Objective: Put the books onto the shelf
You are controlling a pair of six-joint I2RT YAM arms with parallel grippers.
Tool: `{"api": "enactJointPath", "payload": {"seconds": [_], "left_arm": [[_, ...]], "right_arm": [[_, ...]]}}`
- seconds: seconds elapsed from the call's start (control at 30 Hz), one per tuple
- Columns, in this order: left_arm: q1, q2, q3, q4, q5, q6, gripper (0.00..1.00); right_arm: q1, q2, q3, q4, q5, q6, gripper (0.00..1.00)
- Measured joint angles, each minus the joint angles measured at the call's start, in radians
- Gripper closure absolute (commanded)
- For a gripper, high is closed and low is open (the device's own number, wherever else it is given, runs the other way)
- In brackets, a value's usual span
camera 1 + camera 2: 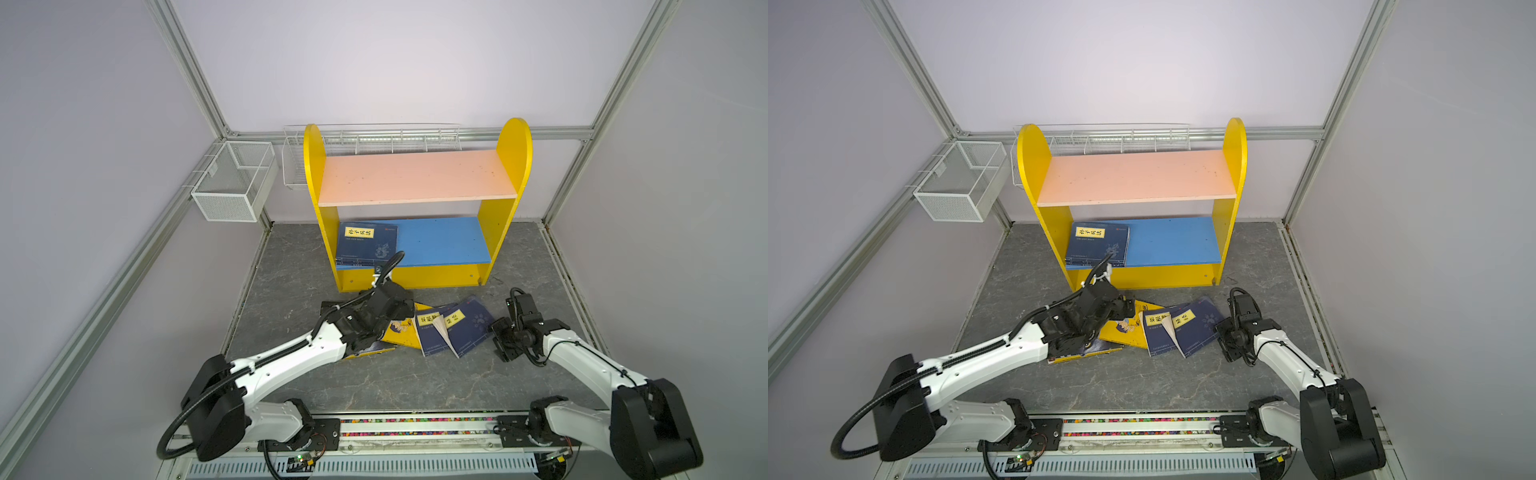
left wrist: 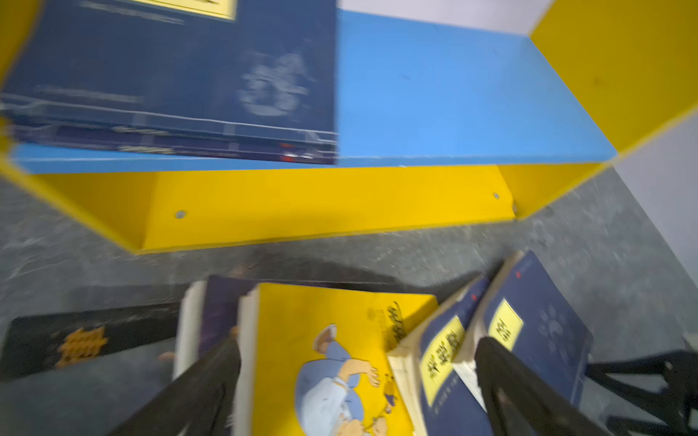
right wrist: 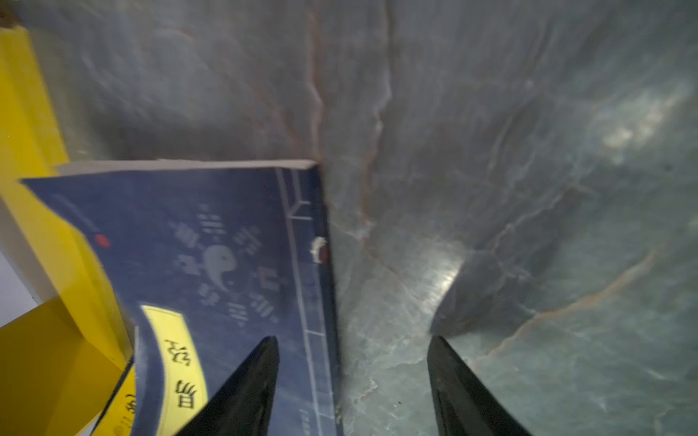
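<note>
In both top views the shelf point(image 1: 521, 166) stands at the back of the tabletop point(image 1: 291, 291). A navy stack point(image 1: 365, 245) already lies at the left end of its blue lower board point(image 1: 444, 241). The other books sprawl overlapped in front of it, from the yellow book point(image 1: 1125, 332) to the rightmost navy book point(image 1: 467, 328). That overlap worries me: lift one and its neighbours may drag along or slide.

In the left wrist view, my left jaws stand wide apart astride the yellow book point(image 2: 340, 358), gripping nothing. One finger point(image 2: 506, 377) hangs over the navy covers beside it, so closing here could pinch two books or buckle a thin cover. A black book point(image 2: 83, 339) lies off to the side, untouched.

In the right wrist view, my right jaws are apart and hold nothing. One finger point(image 3: 245, 385) hovers over the rightmost navy book point(image 3: 211, 245), the other over bare tabletop, the book's edge between them. Dropping straight down, I would likely press on the cover instead of catching that edge, and the flat paperback could skid away.
</note>
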Motion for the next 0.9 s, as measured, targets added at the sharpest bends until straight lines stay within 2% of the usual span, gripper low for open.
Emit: {"api": "enactJointPath", "payload": {"seconds": [0.23,0.37,0.6,0.9], "left_arm": [[-0.075,0.297,0.239,0.021,0.172,0.201,0.07],[-0.085,0.403,0.291,0.016,0.233,0.247,0.17],[-0.083,0.547,0.405,-0.102,0.245,0.272,0.36],[-0.083,0.640,0.440,-0.188,0.237,0.270,0.49]], "right_arm": [[0.000,-0.026,-0.047,0.095,-0.051,0.050,0.34],[0.000,-0.021,-0.072,0.175,-0.094,0.071,0.36],[0.000,0.024,-0.113,0.354,-0.177,0.102,0.40],[0.000,0.022,-0.123,0.420,-0.167,0.092,0.48]]}}
